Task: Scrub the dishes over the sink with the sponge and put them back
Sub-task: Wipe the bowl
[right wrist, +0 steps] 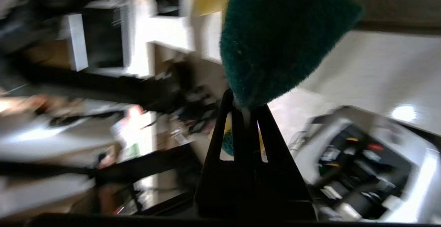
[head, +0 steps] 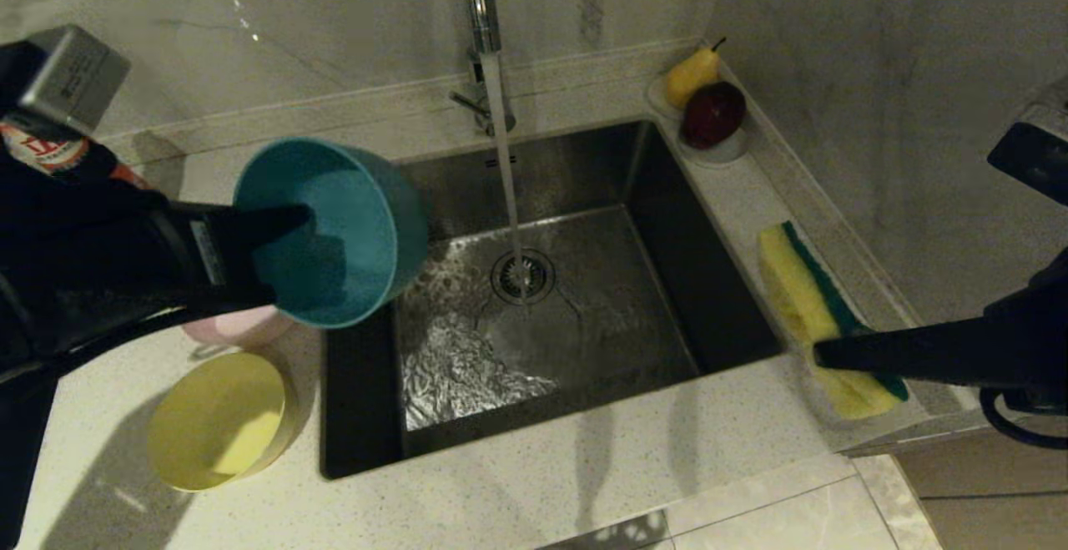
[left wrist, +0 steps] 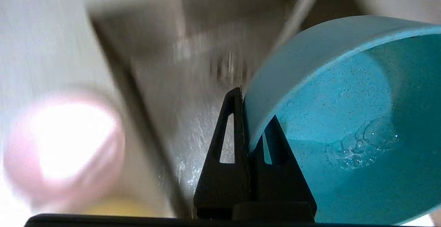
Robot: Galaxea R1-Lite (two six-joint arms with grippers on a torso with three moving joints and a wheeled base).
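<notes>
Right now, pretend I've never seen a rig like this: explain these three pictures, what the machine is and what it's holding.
It is a two-armed robot at a kitchen sink with the tap running. The wide picture comes from its head; the other two from cameras behind each arm's fingers. The left gripper is shut on the rim of the blue bowl, held tilted at the sink's edge. The right gripper is shut on the sponge. On the counter sit a yellow bowl, a pink bowl and a fruit dish.

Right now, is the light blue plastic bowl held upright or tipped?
Tipped. The light blue plastic bowl lies on its side in the left gripper, which pinches its rim, its opening turned away from the steel sink.
</notes>
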